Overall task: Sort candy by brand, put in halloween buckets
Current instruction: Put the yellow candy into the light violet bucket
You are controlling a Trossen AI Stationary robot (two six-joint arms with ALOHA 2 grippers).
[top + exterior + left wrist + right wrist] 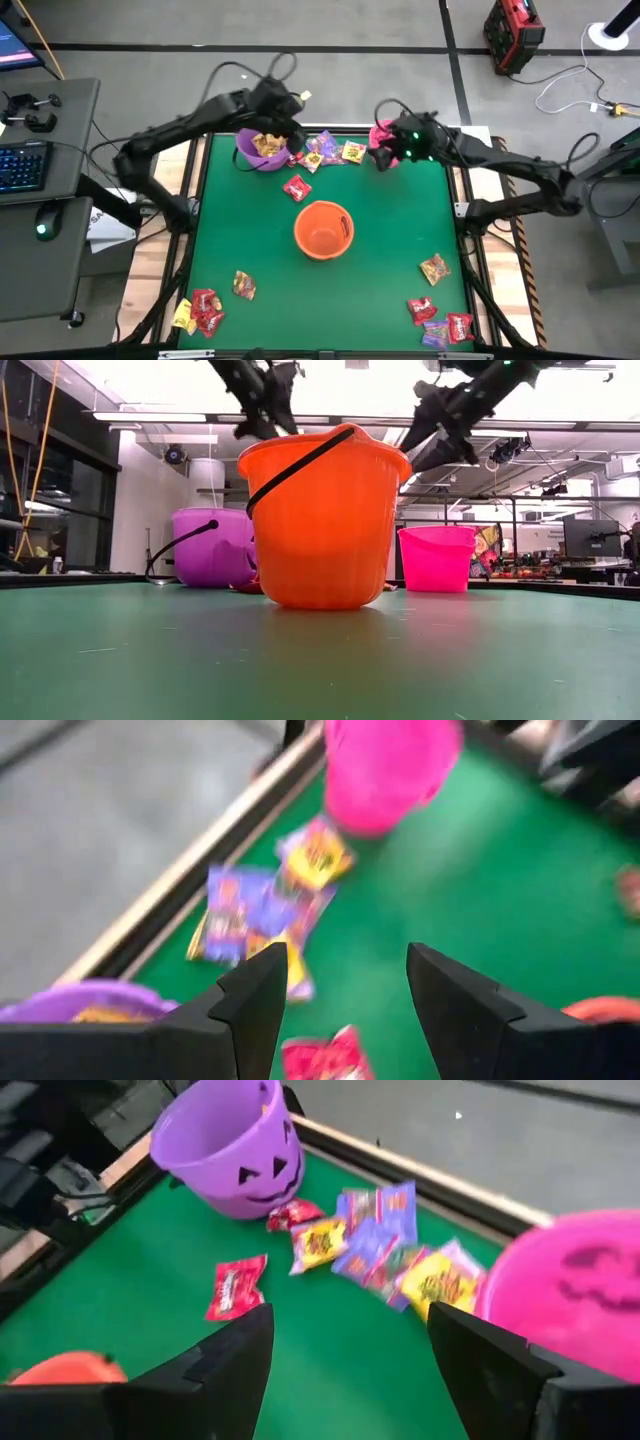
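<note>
We see a green table (390, 250) with three buckets on it. The purple bucket (262, 150) stands at the far edge toward the left corner, with gold-brown packets inside. The pink bucket (381, 135) stands at the far edge toward the right corner, partly hidden under the right arm. The orange bucket (323, 230) sits near the middle of the table.

Between the purple and pink buckets, along the far edge, lies a cluster of purple and yellow candy (328, 150). One red packet (297, 188) lies just in front of it, apart from the orange bucket. More candy lies near the front left corner (200, 310) and the front right corner (440, 325), and a gold-brown packet (434, 268) lies near the right edge.

The left gripper (283, 122) hangs over the purple bucket, its fingers (255, 1005) spread apart and holding nothing. The right gripper (385, 152) hangs over the pink bucket, its fingers (235, 1355) likewise spread and bare.
</note>
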